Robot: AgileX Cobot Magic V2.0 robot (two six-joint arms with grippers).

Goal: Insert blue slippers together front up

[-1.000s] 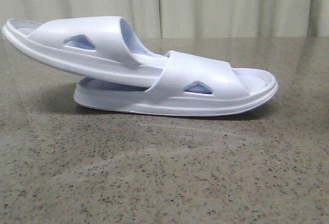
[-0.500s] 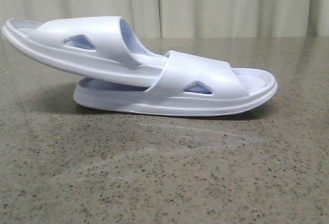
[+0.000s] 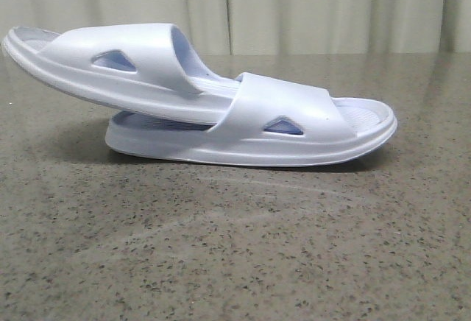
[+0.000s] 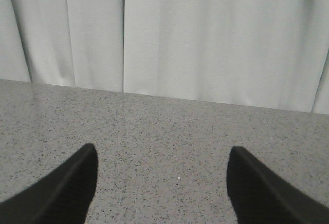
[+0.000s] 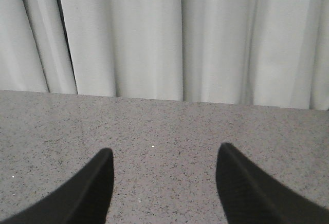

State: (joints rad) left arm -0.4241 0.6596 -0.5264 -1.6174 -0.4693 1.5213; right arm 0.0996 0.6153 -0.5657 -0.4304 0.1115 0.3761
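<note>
Pale blue-white moulded foam: the blue slippers [image 3: 199,100], a pair of slides, nested together on the table [image 3: 243,255] slightly left of centre in the front view. Lower slipper [image 3: 294,133]: sole flat on the table, lying crosswise, one rounded end at the right, wide strap with a triangular side cutout showing darker blue inside, ribbed footbed visible at the right end. Upper slipper [image 3: 110,63]: one end pushed in under the strap of the lower slipper and resting on its footbed, the other end tilted upward and overhanging to the left, clear of the table; its own strap and triangular cutout face the camera. The two touch where the strap covers the inserted end. Table: grey-brown speckled stone-look surface, glossy, a shadow beneath the raised slipper. Curtain [image 3: 331,8]: pale, pleated, hanging along the far edge of the table. Left gripper [image 4: 162,183]: black textured fingers [image 4: 67,193] spread wide apart, nothing between them, only bare speckled table and curtain in the left wrist view. Right gripper [image 5: 164,183]: black fingers [image 5: 82,196] likewise spread wide, nothing held, the same table and curtain ahead. Neither gripper nor either arm appears in the front view, and neither wrist view shows the slippers.
</note>
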